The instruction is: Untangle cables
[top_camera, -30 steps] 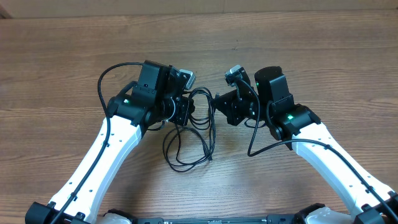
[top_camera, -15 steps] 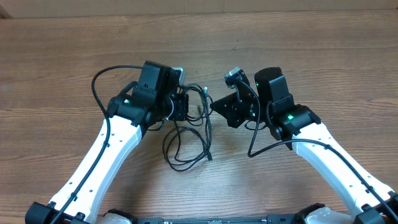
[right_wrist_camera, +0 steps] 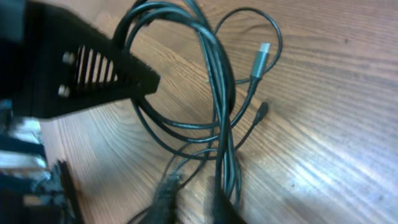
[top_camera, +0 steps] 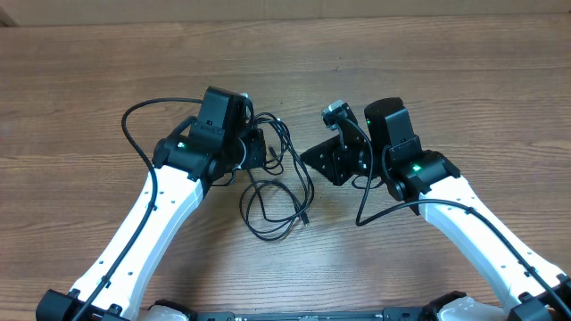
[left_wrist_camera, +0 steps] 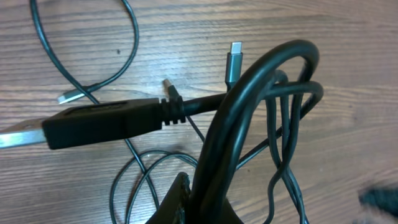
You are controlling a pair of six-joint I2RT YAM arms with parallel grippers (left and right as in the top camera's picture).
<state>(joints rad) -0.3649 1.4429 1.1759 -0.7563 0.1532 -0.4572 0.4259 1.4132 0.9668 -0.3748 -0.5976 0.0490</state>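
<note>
**knotbot:** So which step is this? Looks like the pulling-apart bit to me. The left gripper is clamped on a bunch of strands from the cables. Its wrist view shows a fat loop rising out of the bottom middle of the frame, with thinner strands threaded through it.

**yam_fan:** Yeah, nothing's free yet imo. The whole tangle sits dead centre of the overhead frame, between the two claws, with a couple of loops trailing toward the lower middle. Just right of the bundle is the right gripper, nose pointing at it. Wide or narrow? Honestly can't tell, its own fingers are a blur at the bottom of its wrist view.

**knotbot:** My guess for the next move: the right one needs to get hold of a single strand, maybe the one ending in the silver plug. Then it draws that off to the right while the left holds fast. Grabbing two at once would probably just tighten things.

**yam_fan:** Room's fine. Bare table on every side, with the far edge way up at the top of the frame. My only worry is the arm wire hanging lower right of centre, near the loops. That could snag.
</note>
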